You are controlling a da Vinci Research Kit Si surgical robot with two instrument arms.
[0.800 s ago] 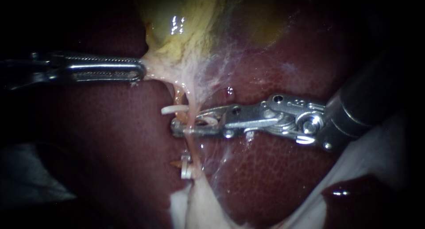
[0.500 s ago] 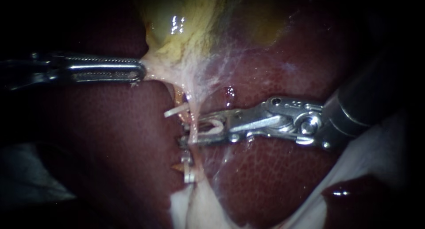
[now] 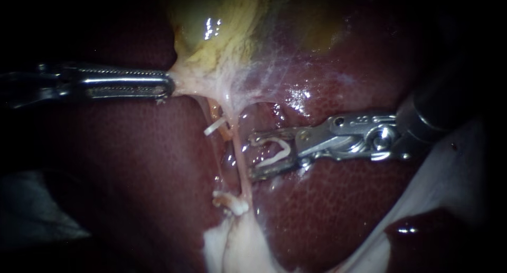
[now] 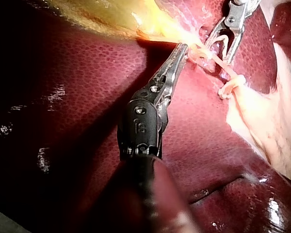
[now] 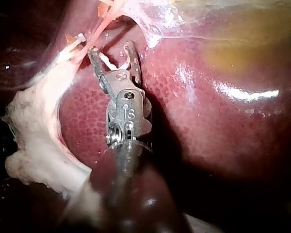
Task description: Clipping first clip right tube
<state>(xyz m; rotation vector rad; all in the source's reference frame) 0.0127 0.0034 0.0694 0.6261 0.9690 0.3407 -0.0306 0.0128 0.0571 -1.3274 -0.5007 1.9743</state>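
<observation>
Setting: surgical bench, excised organs. Evidence: dark red liver [image 3: 343,215] fills the field; yellow gallbladder [image 3: 211,19] at its upper edge; left instrument [image 3: 168,86] and right instrument [image 3: 254,156], slim metal jaws, over the liver; darkness beyond the liver's edges.

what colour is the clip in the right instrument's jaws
The clip is white; the endoscope view shows it best.

Left instrument [image 4: 183,47] gripping gallbladder [image 4: 106,19], right instrument [image 4: 219,51], clip [image 4: 223,40]
</observation>
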